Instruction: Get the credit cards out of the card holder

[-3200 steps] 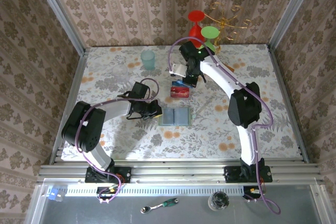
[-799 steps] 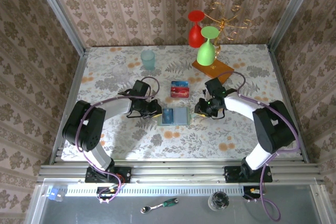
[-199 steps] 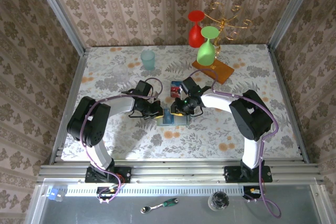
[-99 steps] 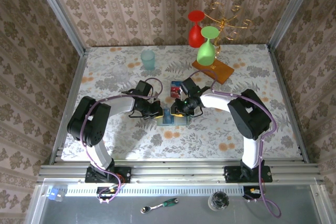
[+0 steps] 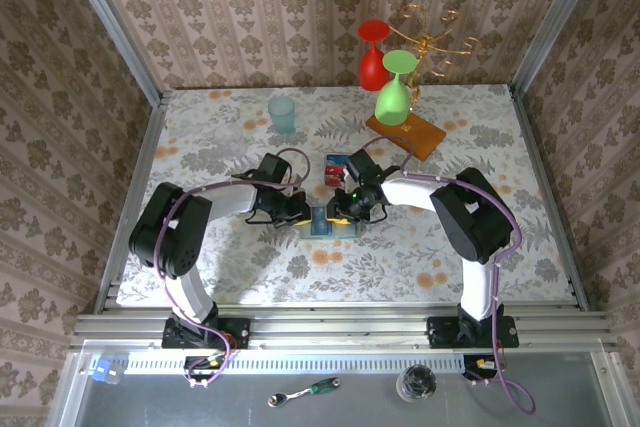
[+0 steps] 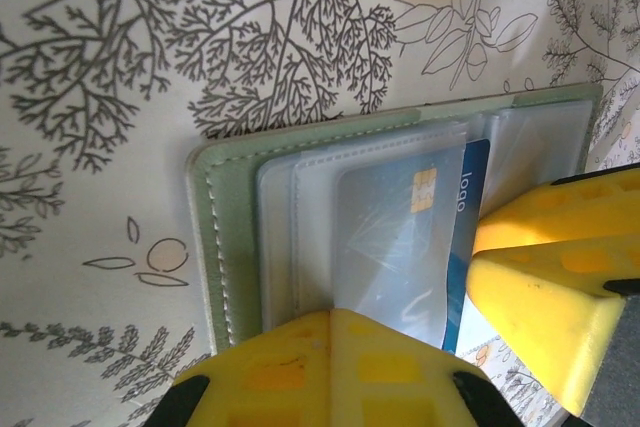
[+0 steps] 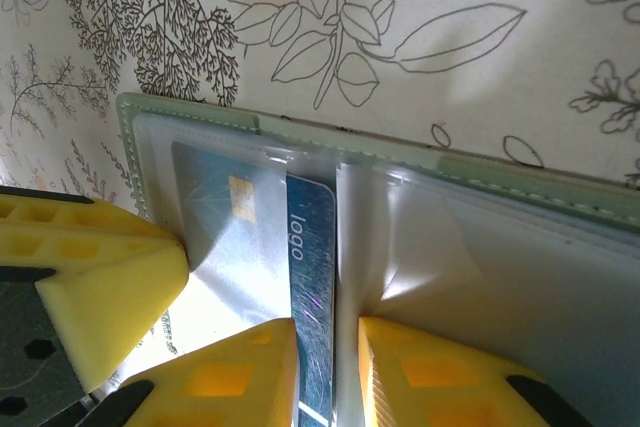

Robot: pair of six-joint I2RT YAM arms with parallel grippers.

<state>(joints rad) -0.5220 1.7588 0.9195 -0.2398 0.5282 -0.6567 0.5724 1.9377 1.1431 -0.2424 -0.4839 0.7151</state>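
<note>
My closed left pincer (image 6: pixel 330 372) pins the holder (image 6: pixel 215 247); right pincer (image 7: pixel 325 337), closing on the blue card (image 7: pixel 310 237), should pull straight, level.

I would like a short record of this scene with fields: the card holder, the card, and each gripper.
card holder: open, flat on the table
blue card: in a clear sleeve, one long strip bare
left gripper: shut, tip on the holder's edge
right gripper: fingers either side of the card's bare strip; grip not certain
</note>
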